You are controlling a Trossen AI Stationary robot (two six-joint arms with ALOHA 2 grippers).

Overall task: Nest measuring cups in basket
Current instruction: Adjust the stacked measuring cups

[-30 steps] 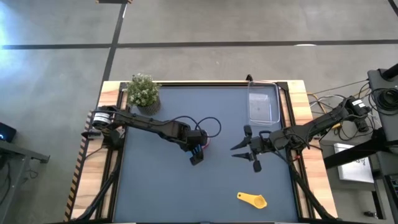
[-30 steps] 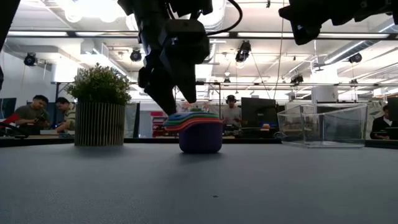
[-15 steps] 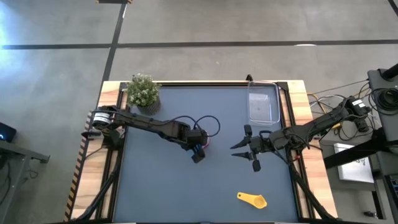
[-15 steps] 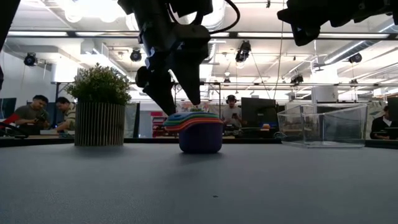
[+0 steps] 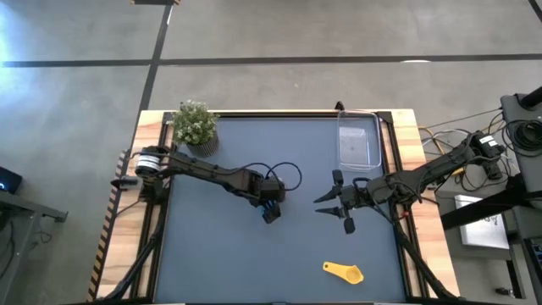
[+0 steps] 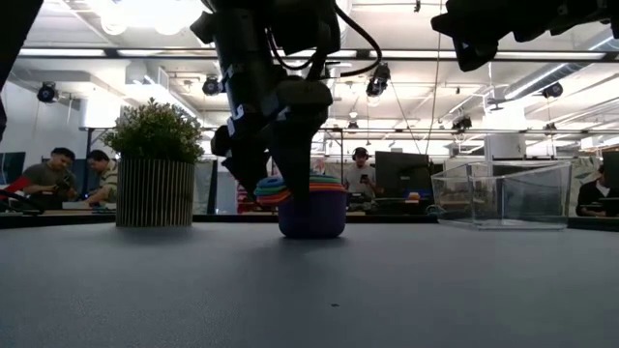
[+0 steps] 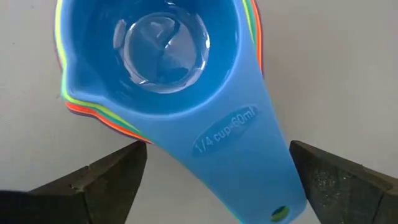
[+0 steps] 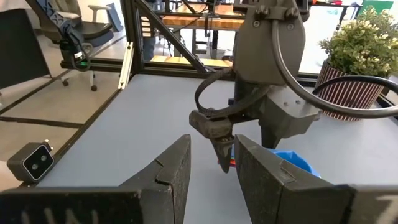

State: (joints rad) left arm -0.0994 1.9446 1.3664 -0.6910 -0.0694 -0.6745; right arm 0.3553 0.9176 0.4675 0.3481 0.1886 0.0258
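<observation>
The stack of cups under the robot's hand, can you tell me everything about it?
The stack of cups is plastic scoops nested together, a light blue one on top marked "1/4 cup 60ml", with green, orange and red rims peeking out and a purple cup at the bottom. It stands upright mid-table, outside the basket. The left end effector straddles its handle, fingers open either side.

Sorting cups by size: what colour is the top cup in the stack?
Light blue top cup, clearest in the left wrist view.
</observation>
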